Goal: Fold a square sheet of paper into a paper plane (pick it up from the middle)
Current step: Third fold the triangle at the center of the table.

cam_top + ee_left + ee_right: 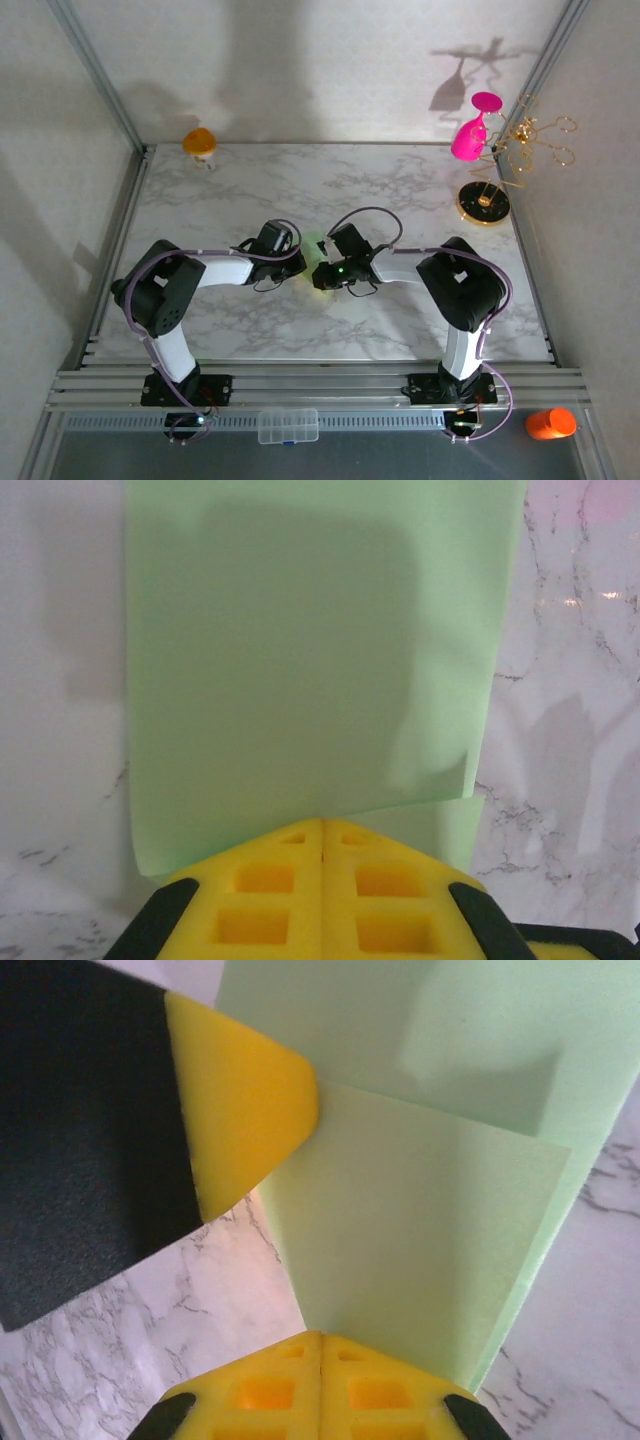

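Marble table [400, 180] lies open all around; left gripper [322, 832] and right gripper [320, 1340] (close together) crowd its middle over the square sheet of paper [420, 1240]; gold stand [484, 203] blocks the far-right corner.

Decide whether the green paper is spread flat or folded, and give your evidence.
Folded, at least partly: the green paper shows one layer lying over another, its edge visible in both wrist views.

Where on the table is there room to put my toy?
Bare marble lies along the back, between the orange thing and the gold stand, and in front between the left arm and right arm. The middle is crowded: the left hand and right hand pinch the green paper there.
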